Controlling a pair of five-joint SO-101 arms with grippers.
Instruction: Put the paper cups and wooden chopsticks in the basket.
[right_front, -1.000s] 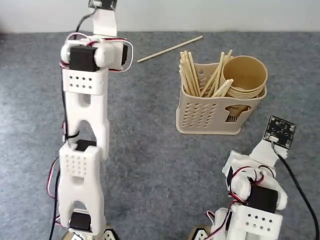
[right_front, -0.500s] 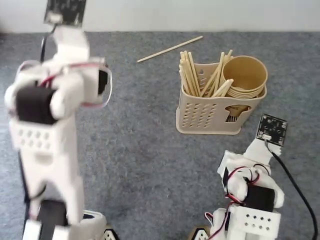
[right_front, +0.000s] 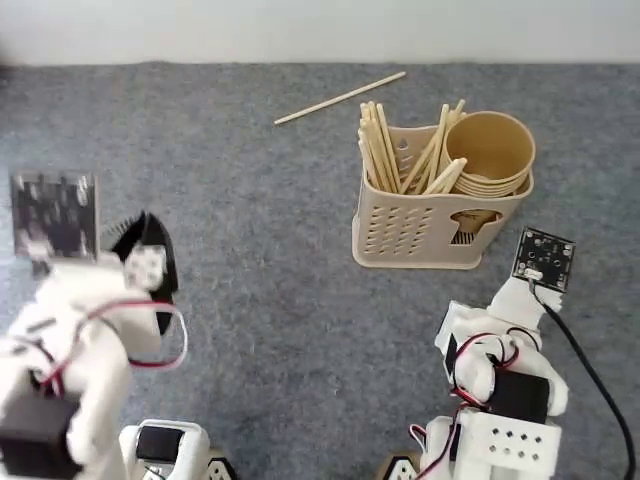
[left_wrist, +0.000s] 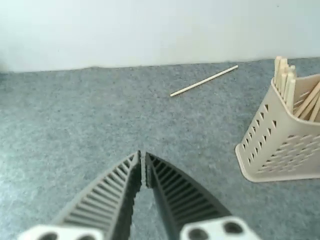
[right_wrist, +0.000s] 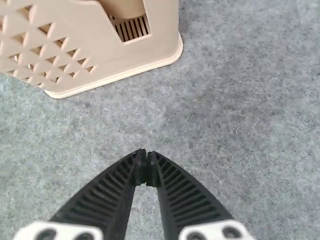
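Observation:
The beige basket (right_front: 415, 235) stands right of centre and holds several wooden chopsticks (right_front: 385, 150) and a stack of paper cups (right_front: 490, 150). One loose chopstick (right_front: 340, 97) (left_wrist: 204, 81) lies on the grey carpet behind it, also seen from the left wrist. My left gripper (left_wrist: 143, 156) is shut and empty, high over the carpet at the near left (right_front: 143, 225), far from that chopstick. My right gripper (right_wrist: 145, 161) is shut and empty, just in front of the basket (right_wrist: 90, 60).
A white wall (right_front: 320, 30) borders the far edge of the carpet. Open carpet (right_front: 270, 250) lies between the two arms and left of the basket. The right arm's body (right_front: 500, 380) sits at the near right.
The left arm has folded back from its far reach near the back wall to the near left. The right arm shifted only slightly.

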